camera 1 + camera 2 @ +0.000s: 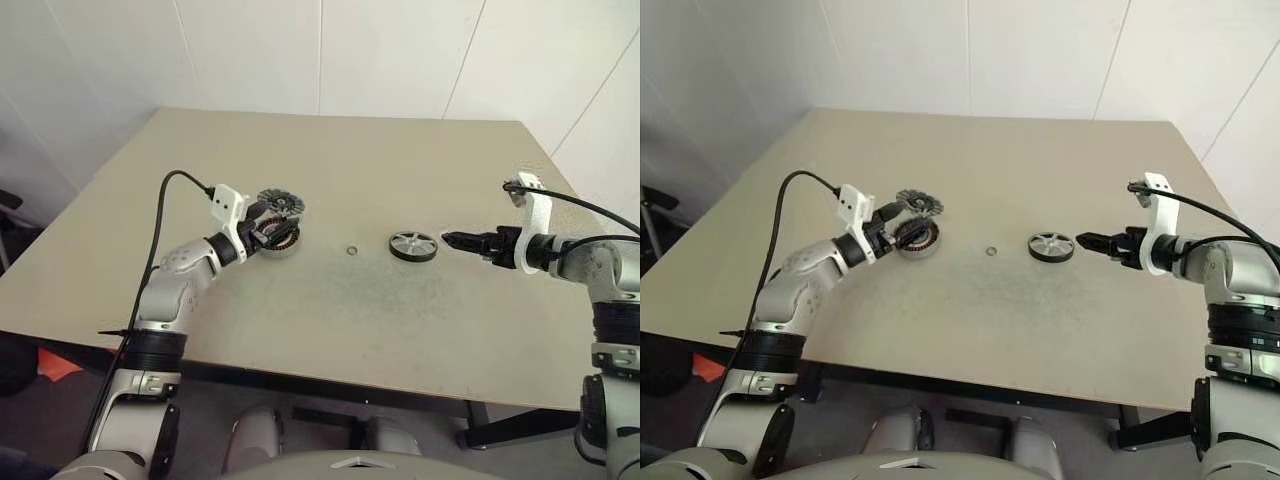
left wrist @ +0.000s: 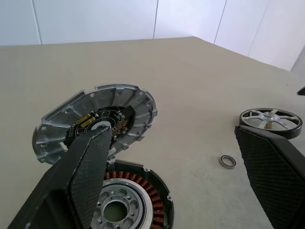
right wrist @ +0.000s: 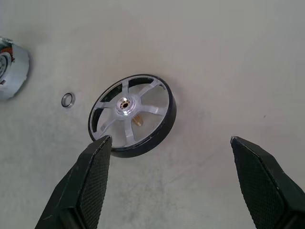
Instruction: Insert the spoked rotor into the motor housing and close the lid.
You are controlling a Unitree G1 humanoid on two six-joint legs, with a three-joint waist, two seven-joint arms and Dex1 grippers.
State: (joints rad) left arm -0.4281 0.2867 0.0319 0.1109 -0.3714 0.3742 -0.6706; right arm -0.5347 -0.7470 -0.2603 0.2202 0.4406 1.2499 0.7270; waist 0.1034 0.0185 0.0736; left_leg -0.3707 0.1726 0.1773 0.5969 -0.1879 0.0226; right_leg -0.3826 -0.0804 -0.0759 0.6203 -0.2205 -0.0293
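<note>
**benchrat:** Right gripper (image 1: 447, 238) is moving just beside the spoked rotor (image 1: 413, 246), fingers spread wide, nothing held. That rotor is lying flat on the table (image 1: 400, 330), well apart from the motor housing (image 1: 280, 240). Left gripper (image 2: 171, 181) is spread wide too and is hovering over the housing, with the lid (image 2: 97, 119) just behind it, ribbed face up.

**coilhead:** Looks stiff and fairly light, so crushing isn't expected. Smooth black rim though, so it could probably be squirted out of a lazy pinch. It should be taken across the rim, opposite edges, not by the thin spokes or the hub. That tiny ring (image 3: 68, 99) is best left untouched.

**benchrat:** Agreed, rim grip, kept level.
</note>
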